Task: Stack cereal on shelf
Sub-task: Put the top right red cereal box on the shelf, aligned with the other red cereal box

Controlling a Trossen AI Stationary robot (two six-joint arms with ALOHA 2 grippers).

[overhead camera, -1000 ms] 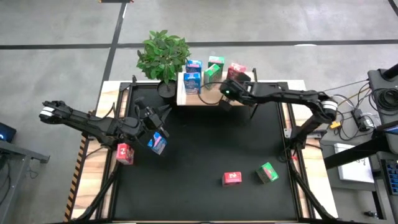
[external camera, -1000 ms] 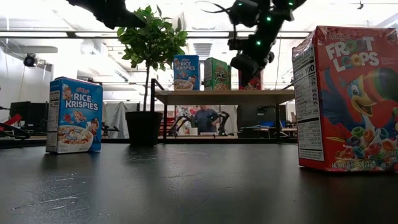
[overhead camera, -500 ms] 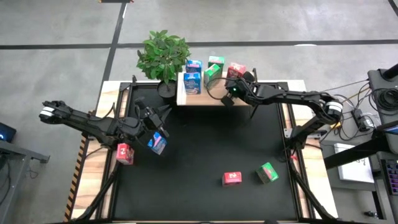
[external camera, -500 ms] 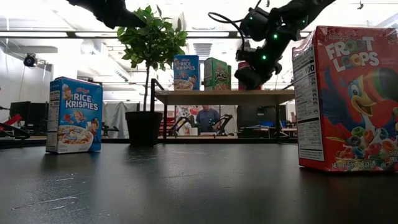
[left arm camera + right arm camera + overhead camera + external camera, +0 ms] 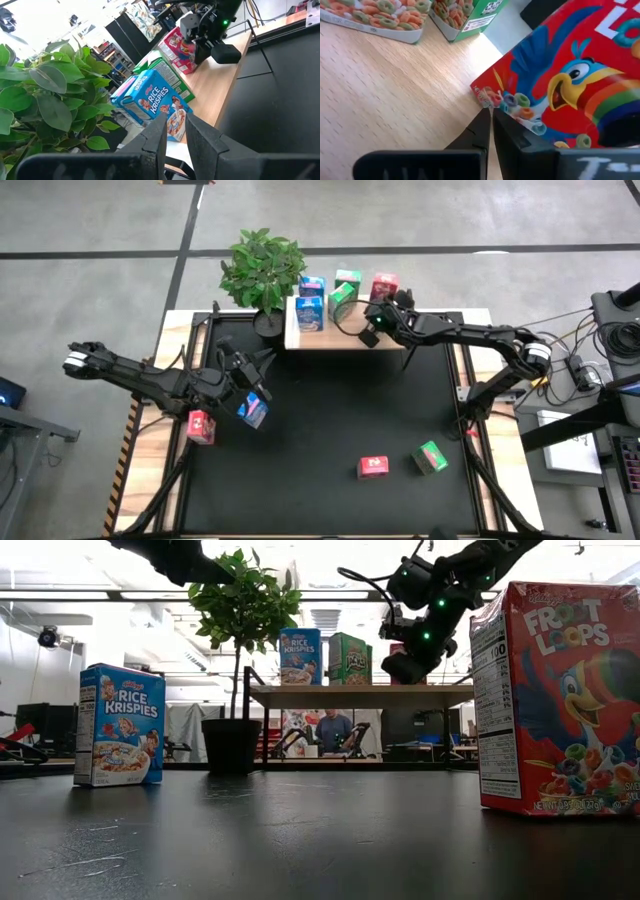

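Right pincer [image 5: 379,311] at the shelf's [image 5: 340,337] right end, fingers together, tips just beside a red cereal box [image 5: 383,287] standing near the shelf's back edge, seemingly touching its lower corner. Left pincer [image 5: 252,387] near the tabletop's [image 5: 330,420] left edge, closed and empty.

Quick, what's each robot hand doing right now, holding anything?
Left hand: closed, empty.
Right hand: closed, empty, at the red box on the shelf.
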